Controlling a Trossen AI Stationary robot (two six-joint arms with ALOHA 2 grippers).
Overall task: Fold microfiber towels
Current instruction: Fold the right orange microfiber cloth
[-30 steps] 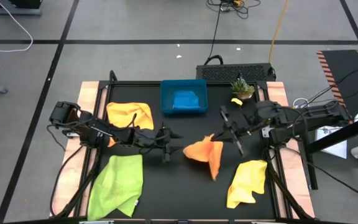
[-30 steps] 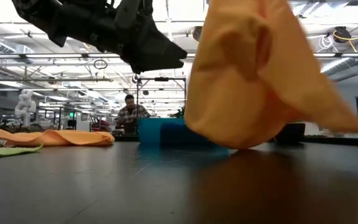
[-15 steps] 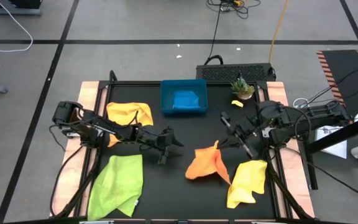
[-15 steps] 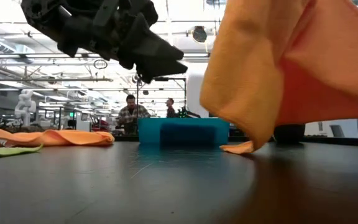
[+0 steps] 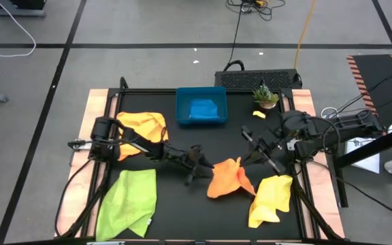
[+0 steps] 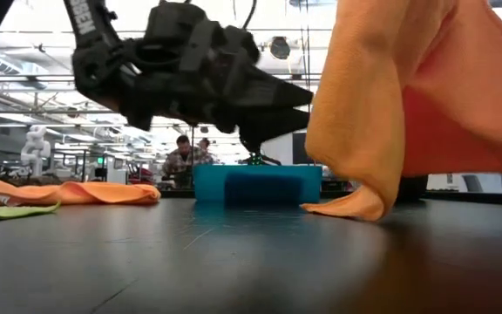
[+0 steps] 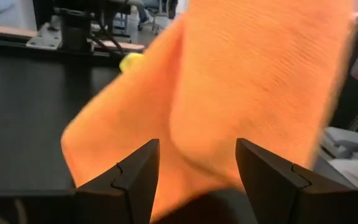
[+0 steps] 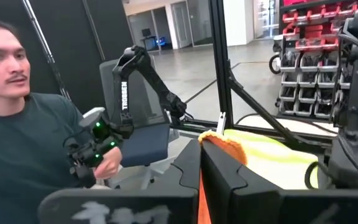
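We have the orange towel near the middle of the black bench, held up by one corner. Our right tool pinches that corner between pressed-together fingers, as the right wrist view shows, with a tuft of orange sticking out. The cloth hangs from it and its lowest fold drags on the bench.

Our left tool sits just beside the hanging cloth with its fingers spread, the orange fabric right in front of the gap.

We judge the step in hand to be catching a second corner so the towel can be stretched flat. To do it well, we should close on a single layer at the edge rather than a bunched middle, then draw the two tools apart level.

The other towels lie apart: lime green, yellow, another orange one, and a blue one in the blue tray.
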